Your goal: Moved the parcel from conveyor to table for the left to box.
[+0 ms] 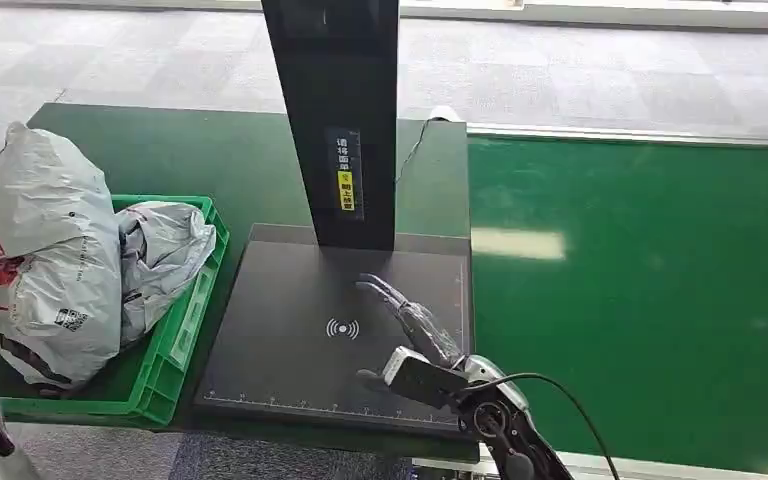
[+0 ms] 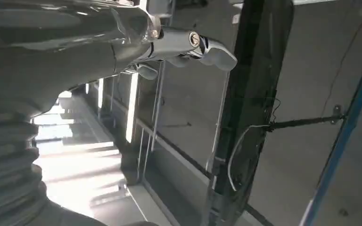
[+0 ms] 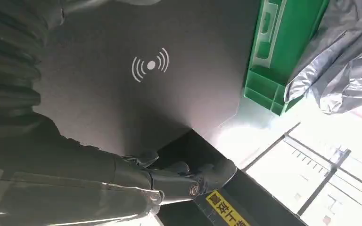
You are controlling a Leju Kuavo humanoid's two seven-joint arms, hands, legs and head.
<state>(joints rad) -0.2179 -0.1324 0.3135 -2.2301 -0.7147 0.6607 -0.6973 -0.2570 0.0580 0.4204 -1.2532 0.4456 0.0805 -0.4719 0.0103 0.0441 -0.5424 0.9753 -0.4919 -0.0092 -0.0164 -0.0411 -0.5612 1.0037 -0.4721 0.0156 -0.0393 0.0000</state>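
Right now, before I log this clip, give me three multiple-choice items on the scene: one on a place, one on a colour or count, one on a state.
1. Where does the right hand sit?
A. Over the black scanner pad
B. Inside the green crate
C. Over the conveyor belt

2. What colour is the crate holding the parcels?
A. Blue
B. Green
C. Red

3. What is the right hand holding?
A. A grey parcel
B. The upright post
C. Nothing

Answers:
1. A: in the head view the hand lies above the black scanner pad, beside its wireless symbol, in front of the dark post.
2. B: the crate's walls are bright green, with grey parcels piled inside.
3. C: its fingers reach forward, apart, with nothing between them; the conveyor belt is bare beside it.
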